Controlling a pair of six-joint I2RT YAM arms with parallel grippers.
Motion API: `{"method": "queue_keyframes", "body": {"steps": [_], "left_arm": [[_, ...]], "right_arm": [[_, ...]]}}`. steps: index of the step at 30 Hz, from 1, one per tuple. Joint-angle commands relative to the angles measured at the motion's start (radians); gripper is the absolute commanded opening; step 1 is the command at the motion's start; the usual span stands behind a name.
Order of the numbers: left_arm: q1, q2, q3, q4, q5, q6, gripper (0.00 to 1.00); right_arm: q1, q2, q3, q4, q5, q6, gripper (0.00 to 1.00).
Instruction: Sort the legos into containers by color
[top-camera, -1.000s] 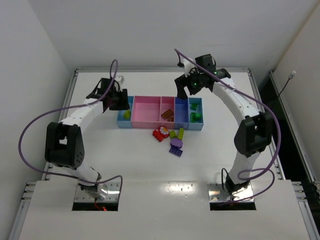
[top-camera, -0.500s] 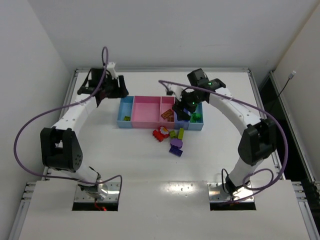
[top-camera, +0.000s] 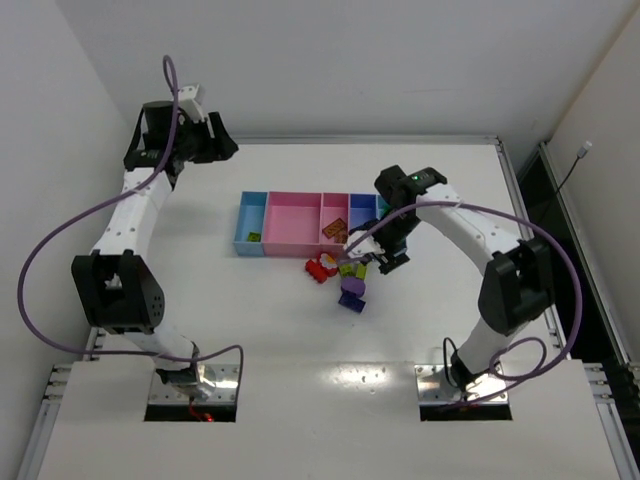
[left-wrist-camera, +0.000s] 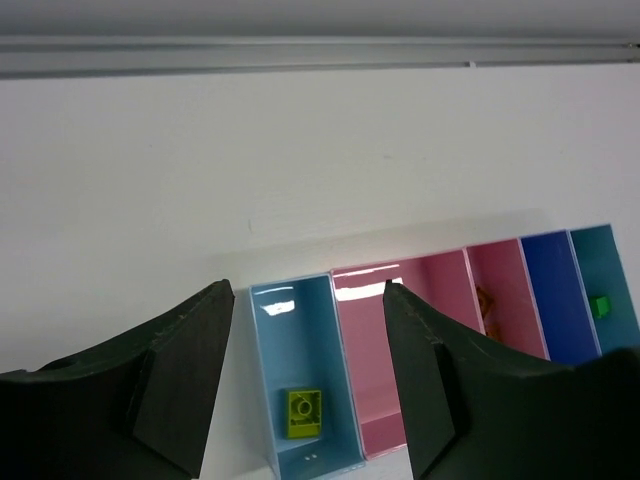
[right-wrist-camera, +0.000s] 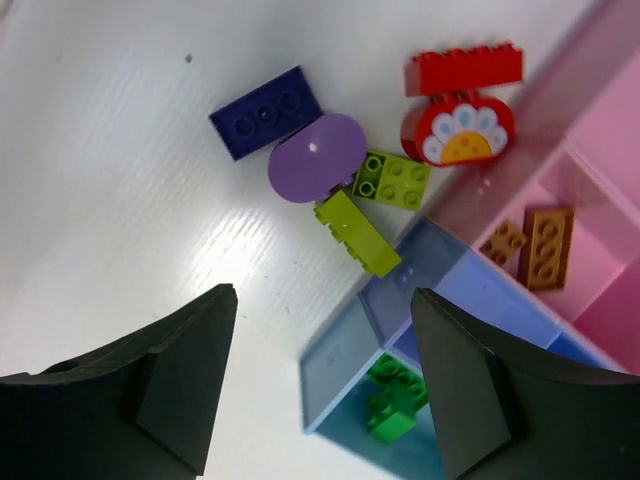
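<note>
The containers (top-camera: 300, 225) stand mid-table: light blue ends, pink middle, one blue-violet bin (right-wrist-camera: 440, 285). The left end bin (left-wrist-camera: 300, 340) holds a yellow-green brick (left-wrist-camera: 304, 412). Orange bricks (right-wrist-camera: 546, 248) lie in a pink bin, green bricks (right-wrist-camera: 392, 402) in the right end bin. Loose legos lie just in front: a red brick (right-wrist-camera: 464, 70), a red flower piece (right-wrist-camera: 457, 132), two yellow-green bricks (right-wrist-camera: 357, 233), a round purple piece (right-wrist-camera: 316, 157) and a dark purple brick (right-wrist-camera: 266, 112). My right gripper (top-camera: 385, 258) hovers open over the bins' right front corner. My left gripper (top-camera: 222, 148) is open, raised far back-left.
The table's back rail (left-wrist-camera: 300, 55) runs behind the bins. A wall stands along the left side and another on the right. Purple cables (top-camera: 60, 250) loop from both arms.
My left arm has lifted and pulled back-left, away from the left end bin. My right gripper has swung forward and down from behind the bins to their right front corner.
</note>
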Motion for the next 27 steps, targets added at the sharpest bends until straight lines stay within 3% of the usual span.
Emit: {"method": "queue_keyframes", "body": {"steps": [1, 5, 8, 17, 27], "left_arm": [[-0.002, 0.002, 0.009, -0.004, 0.050, -0.029, 0.68], [-0.002, 0.002, 0.000, -0.004, 0.039, -0.039, 0.68], [-0.002, -0.007, -0.010, -0.004, 0.027, -0.039, 0.68], [0.016, -0.016, -0.041, -0.004, 0.017, -0.030, 0.68], [0.026, 0.002, -0.041, 0.005, 0.037, -0.040, 0.68]], "right_arm": [[-0.004, 0.053, 0.006, -0.079, 0.004, -0.375, 0.71], [-0.004, 0.099, -0.007, -0.050, 0.046, -0.561, 0.65], [0.014, 0.099, -0.076, 0.094, 0.064, -0.589, 0.64], [0.083, 0.156, -0.073, 0.202, 0.145, -0.589, 0.59], [0.103, 0.225, -0.009, 0.173, 0.207, -0.589, 0.57]]}}
